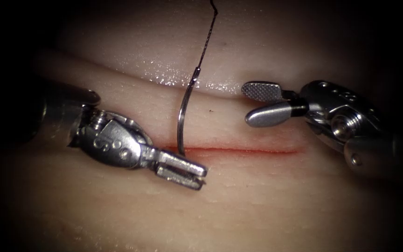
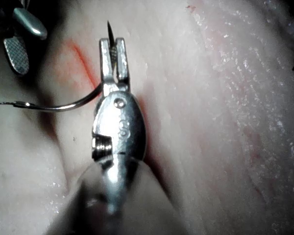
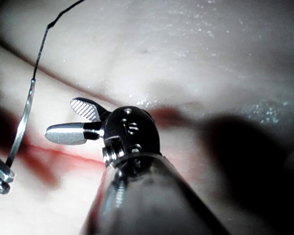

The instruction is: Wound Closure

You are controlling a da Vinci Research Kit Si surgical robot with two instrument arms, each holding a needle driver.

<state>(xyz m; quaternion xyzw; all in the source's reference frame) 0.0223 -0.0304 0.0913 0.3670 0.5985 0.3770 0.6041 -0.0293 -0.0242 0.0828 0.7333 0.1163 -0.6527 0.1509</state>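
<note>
The left tool (image 1: 203, 177) lies low over the tissue (image 1: 257, 210) at the left end of the cut (image 1: 248, 150). In the left wrist view its fingers (image 2: 106, 58) pinch the needle (image 1: 181, 116) just behind the point, which pokes out past their tips. The needle stands upright and runs down into the left tool's fingers, clear of the tissue. Its blunt end rises above the cut, and the thread (image 1: 206, 42) runs up from it.

Taking hold of the needle with the right tool seems to be the job in hand. I judge it goes best with the grip kept behind the point until the right tool's fingers have closed, so the needle stays held.

The right tool (image 1: 246, 103) hovers right of the needle, above the cut, well apart from it. Its fingers are spread and hold nothing.
</note>
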